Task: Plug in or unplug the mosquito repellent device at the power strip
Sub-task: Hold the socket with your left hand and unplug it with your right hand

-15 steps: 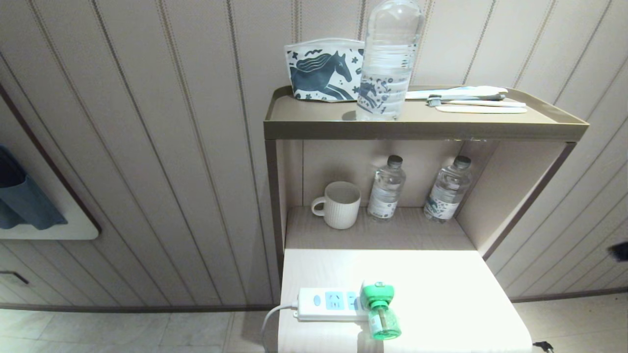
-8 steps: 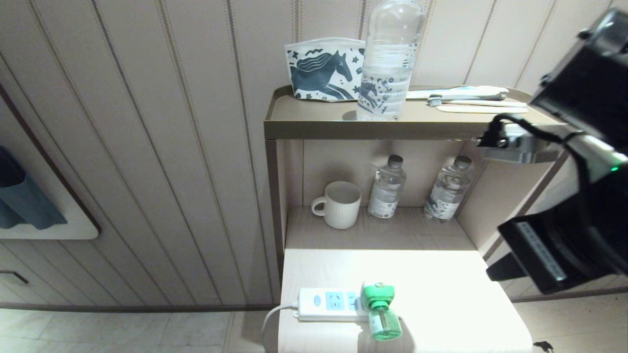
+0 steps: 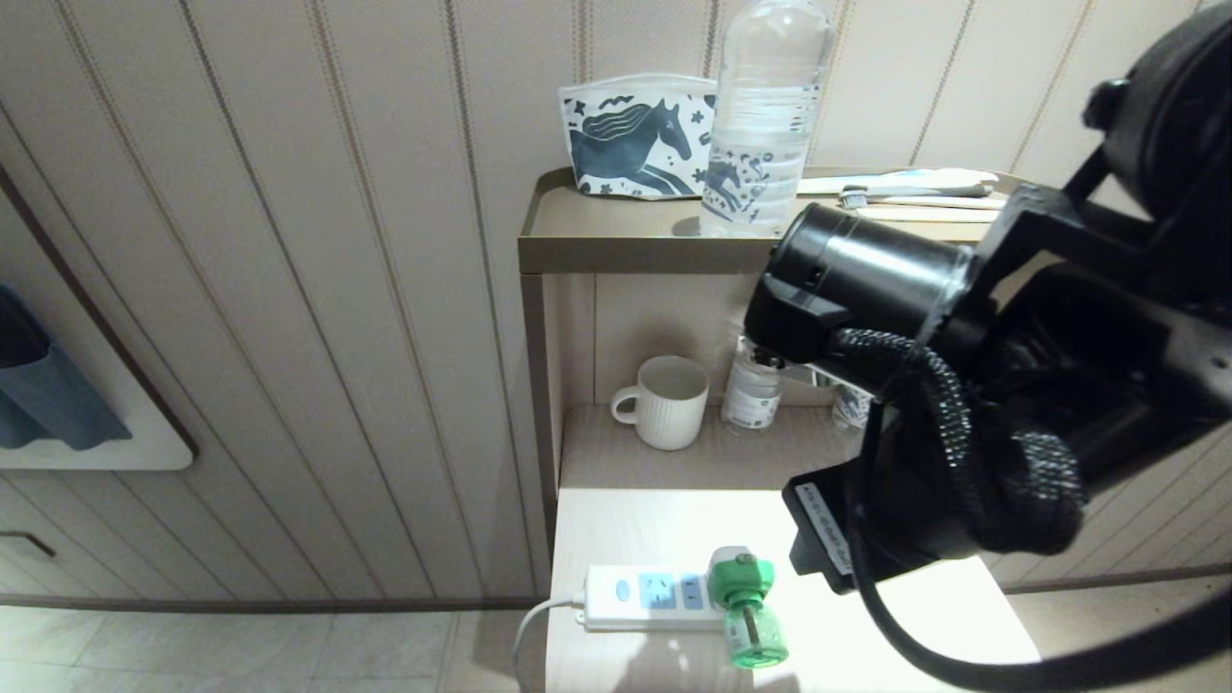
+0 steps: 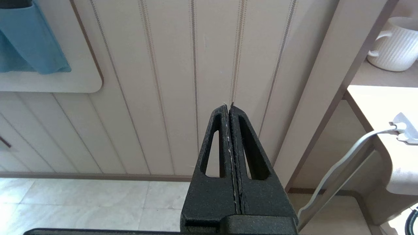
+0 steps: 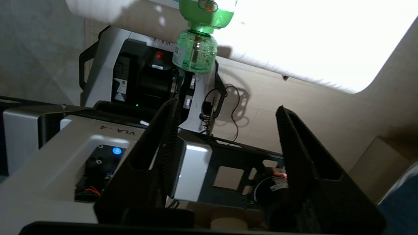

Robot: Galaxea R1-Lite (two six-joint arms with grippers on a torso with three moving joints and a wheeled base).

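The mosquito repellent device (image 3: 742, 595), bottom centre, sat plugged into the power strip (image 3: 647, 597); light, rigid, best gripped by its white-and-green head. Right gripper (image 5: 225, 137) fingers stood wide, empty; left gripper (image 4: 230, 111) fingers pressed together.

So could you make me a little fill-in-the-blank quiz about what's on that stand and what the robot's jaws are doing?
1. The mosquito repellent device is plugged into the ____.
2. The white mug stands on the shelf beside a small water ____.
3. The right gripper has its jaws ____.
4. The left gripper has its jaws ____.

Missing words: power strip; bottle; open; shut
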